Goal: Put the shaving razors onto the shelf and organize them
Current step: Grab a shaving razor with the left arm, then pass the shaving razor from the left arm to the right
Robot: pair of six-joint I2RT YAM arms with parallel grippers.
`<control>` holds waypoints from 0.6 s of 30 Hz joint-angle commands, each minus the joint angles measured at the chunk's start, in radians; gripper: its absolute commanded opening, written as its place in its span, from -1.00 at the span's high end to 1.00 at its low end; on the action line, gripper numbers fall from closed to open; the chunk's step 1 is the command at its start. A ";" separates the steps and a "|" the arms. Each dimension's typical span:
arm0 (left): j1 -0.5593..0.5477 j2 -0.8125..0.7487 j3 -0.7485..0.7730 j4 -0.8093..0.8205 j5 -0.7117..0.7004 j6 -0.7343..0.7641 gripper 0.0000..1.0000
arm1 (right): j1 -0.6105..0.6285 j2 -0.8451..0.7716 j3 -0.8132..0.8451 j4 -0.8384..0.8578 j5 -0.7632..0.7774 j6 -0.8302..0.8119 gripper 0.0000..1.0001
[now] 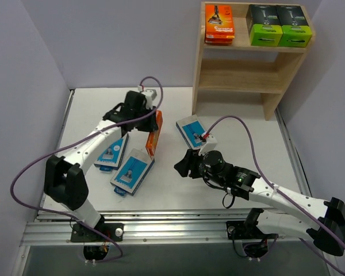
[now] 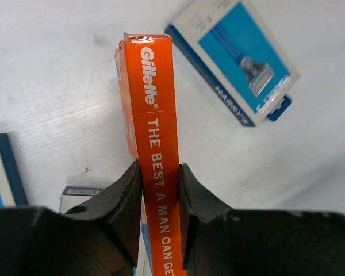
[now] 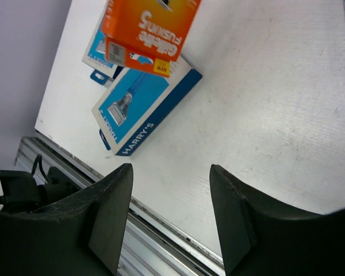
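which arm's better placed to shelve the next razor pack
Left: the left gripper is shut on an orange pack, which only needs carrying to the shelf. The right gripper is open and empty.

Pale lavender walls (image 1: 103, 40) enclose a white tabletop (image 1: 161, 195) with an aluminium rail (image 1: 161, 231) along its near edge.

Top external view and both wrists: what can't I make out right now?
- Top external: how many packs the orange stack holds; its printed face hides what is behind.
- Top external: one blue card, partly under the left arm.
- Left wrist: the orange pack, lower end hidden by the left gripper and the bottom edge.
- Right wrist: same pack, cut off by the top edge.
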 commanded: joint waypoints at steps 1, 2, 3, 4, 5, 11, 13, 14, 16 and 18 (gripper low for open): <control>0.098 -0.118 -0.038 0.174 0.223 -0.067 0.95 | 0.002 -0.056 -0.002 0.006 0.077 0.040 -0.04; 0.115 -0.135 -0.054 0.235 0.312 -0.109 0.95 | 0.000 -0.059 -0.002 0.007 0.082 0.046 -0.05; 0.130 -0.143 -0.074 0.278 0.367 -0.136 0.95 | -0.001 -0.070 -0.001 0.009 0.091 0.049 -0.06; 0.160 -0.146 -0.116 0.321 0.423 -0.201 0.95 | -0.003 -0.073 0.004 0.006 0.099 0.052 -0.09; 0.177 -0.147 -0.138 0.372 0.478 -0.244 0.95 | -0.003 -0.079 0.007 0.003 0.108 0.069 -0.11; 0.276 -0.114 -0.334 1.105 0.875 -0.754 0.95 | -0.020 -0.167 -0.034 0.062 0.148 0.114 -0.30; 0.277 -0.108 -0.348 1.231 0.911 -0.811 0.95 | -0.033 -0.194 -0.047 0.082 0.136 0.121 -0.32; 0.277 -0.112 -0.351 1.257 0.913 -0.815 0.95 | -0.040 -0.200 -0.053 0.104 0.114 0.124 -0.32; 0.276 -0.129 -0.374 1.276 0.911 -0.820 0.95 | -0.060 -0.220 -0.074 0.130 0.091 0.138 -0.33; 0.277 -0.149 -0.390 1.306 0.913 -0.828 0.95 | -0.079 -0.237 -0.093 0.174 0.056 0.149 -0.33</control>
